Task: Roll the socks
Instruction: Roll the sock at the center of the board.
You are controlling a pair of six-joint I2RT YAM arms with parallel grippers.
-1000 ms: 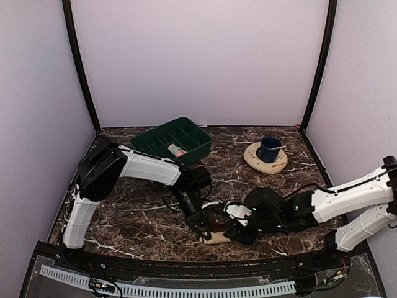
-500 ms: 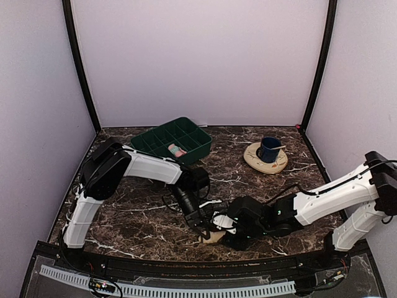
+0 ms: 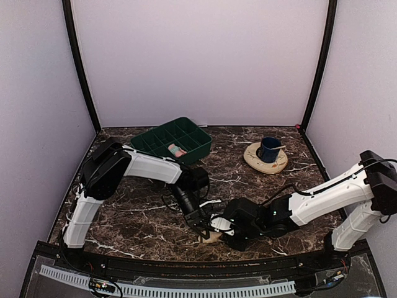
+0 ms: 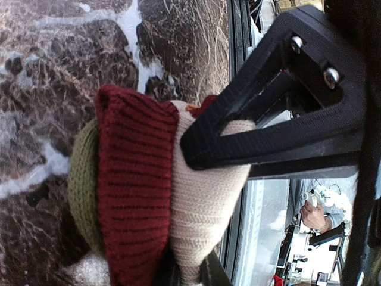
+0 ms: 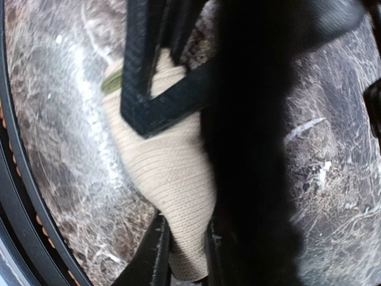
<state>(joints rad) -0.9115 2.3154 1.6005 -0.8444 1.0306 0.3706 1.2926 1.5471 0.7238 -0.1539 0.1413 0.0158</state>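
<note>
Tan sock [image 3: 214,236] sits bunched on the dark marbled bench [image 3: 142,205], close to the front edge and between the two arms. The left wrist view shows it as a compact bundle: a ribbed maroon band wraps around the middle, an olive green band lies beside that, and plain beige knit runs on toward the front edge.

The left fingers [image 3: 200,226] reach down from the left and are clenched on the beige knit at the bundle's end. The right fingers [image 5: 156,253] come in from the right and are grasping a narrow tail of the same beige fabric, one finger on either side of it. The two sets of fingers are very close together, nearly touching over the sock.

The pink sock [image 3: 177,149] lies well apart, in a compartment of the green tray [image 3: 186,133] at the back left of the bench. A blue cup [image 3: 270,149] stands on a round plate [image 3: 254,162] at the back right.

The step in hand appears to be tightening and closing the roll. To do it well, the left grip should act as a firm anchor so the maroon band does not slip off. The right side should then draw the loose tail snug around the bundle without jerking it. Crowded fingers risk a collision, so short, slow moves suit this step. The bundle should also be kept away from the front edge. The pink sock seems already put away.
</note>
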